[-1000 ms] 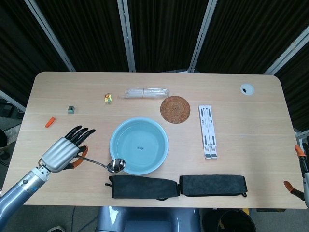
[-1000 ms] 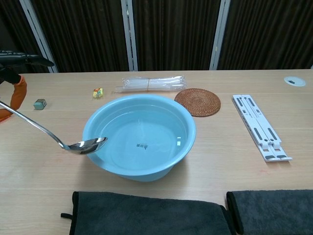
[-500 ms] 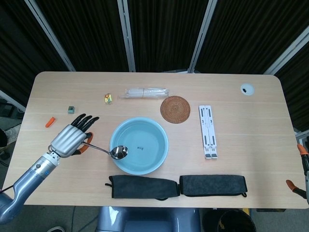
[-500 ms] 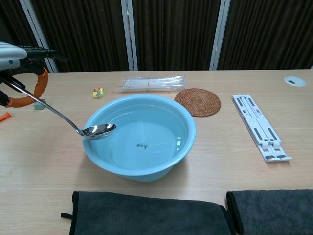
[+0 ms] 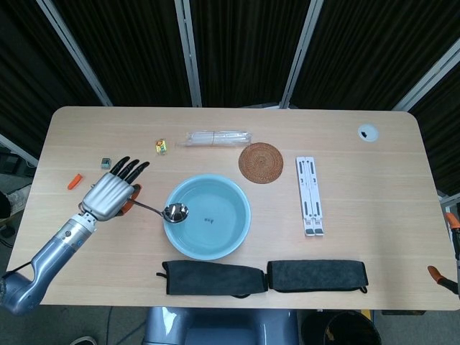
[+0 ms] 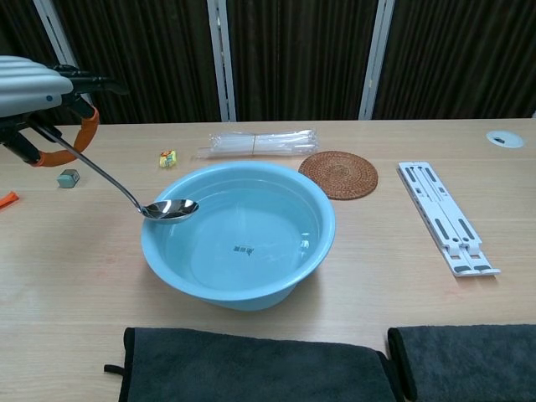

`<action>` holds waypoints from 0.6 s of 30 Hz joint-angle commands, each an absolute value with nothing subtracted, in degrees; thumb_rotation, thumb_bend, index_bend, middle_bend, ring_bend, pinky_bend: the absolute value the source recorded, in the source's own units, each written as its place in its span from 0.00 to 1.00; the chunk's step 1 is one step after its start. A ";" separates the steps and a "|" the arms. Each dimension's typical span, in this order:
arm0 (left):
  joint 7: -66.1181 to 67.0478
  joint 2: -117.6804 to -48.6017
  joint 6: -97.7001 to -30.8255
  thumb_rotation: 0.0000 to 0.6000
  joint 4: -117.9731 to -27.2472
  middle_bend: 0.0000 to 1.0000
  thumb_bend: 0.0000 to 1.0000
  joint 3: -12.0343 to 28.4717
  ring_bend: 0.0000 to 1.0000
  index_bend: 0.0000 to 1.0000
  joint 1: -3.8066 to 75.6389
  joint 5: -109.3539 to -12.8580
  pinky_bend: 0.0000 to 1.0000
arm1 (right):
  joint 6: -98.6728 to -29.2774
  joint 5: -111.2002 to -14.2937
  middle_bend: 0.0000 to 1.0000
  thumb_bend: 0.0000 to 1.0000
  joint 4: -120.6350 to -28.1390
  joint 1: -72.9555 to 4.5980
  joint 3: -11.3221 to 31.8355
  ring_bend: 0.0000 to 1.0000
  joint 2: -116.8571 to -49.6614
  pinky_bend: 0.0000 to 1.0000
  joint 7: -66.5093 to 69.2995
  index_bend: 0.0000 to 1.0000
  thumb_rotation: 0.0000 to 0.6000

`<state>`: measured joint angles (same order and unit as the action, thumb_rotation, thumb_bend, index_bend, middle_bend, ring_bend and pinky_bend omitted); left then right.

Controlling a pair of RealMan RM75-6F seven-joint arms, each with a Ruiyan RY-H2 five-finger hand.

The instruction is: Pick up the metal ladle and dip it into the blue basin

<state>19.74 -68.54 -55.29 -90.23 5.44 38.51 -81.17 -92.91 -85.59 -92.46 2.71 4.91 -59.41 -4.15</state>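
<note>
My left hand (image 5: 113, 192) (image 6: 38, 96) holds the metal ladle (image 5: 167, 212) (image 6: 159, 208) by its handle, left of the blue basin (image 5: 208, 215) (image 6: 243, 233). The ladle slants down to the right. Its shiny bowl hangs at the basin's left rim, just above the water. The basin stands mid-table with shallow water in it. Of my right hand (image 5: 449, 244) only orange fingertips show at the head view's right edge, off the table; its state is unclear.
Two dark towels (image 5: 213, 277) (image 5: 317, 274) lie along the front edge. Behind the basin are a round woven coaster (image 5: 261, 162), a clear plastic packet (image 5: 217, 137) and a small yellow object (image 5: 161, 146). A white folding stand (image 5: 309, 194) lies right. A small grey block (image 5: 106, 163) and an orange piece (image 5: 74, 181) lie far left.
My left hand has carried the ladle away from the front edge and slightly right; the ladle's bowl went from outside the basin's front-left to over its left rim.
</note>
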 commanded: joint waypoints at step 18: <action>38.18 -77.25 -52.92 1.00 -91.73 0.00 0.56 7.72 0.00 0.67 45.66 -75.02 0.00 | -93.38 -86.70 0.00 0.00 -92.21 2.99 4.50 0.00 -58.48 0.00 -1.84 0.00 1.00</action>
<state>37.71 -76.82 -53.05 -91.45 7.94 45.37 -75.42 -93.28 -86.66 -92.25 2.93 4.50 -58.54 -1.94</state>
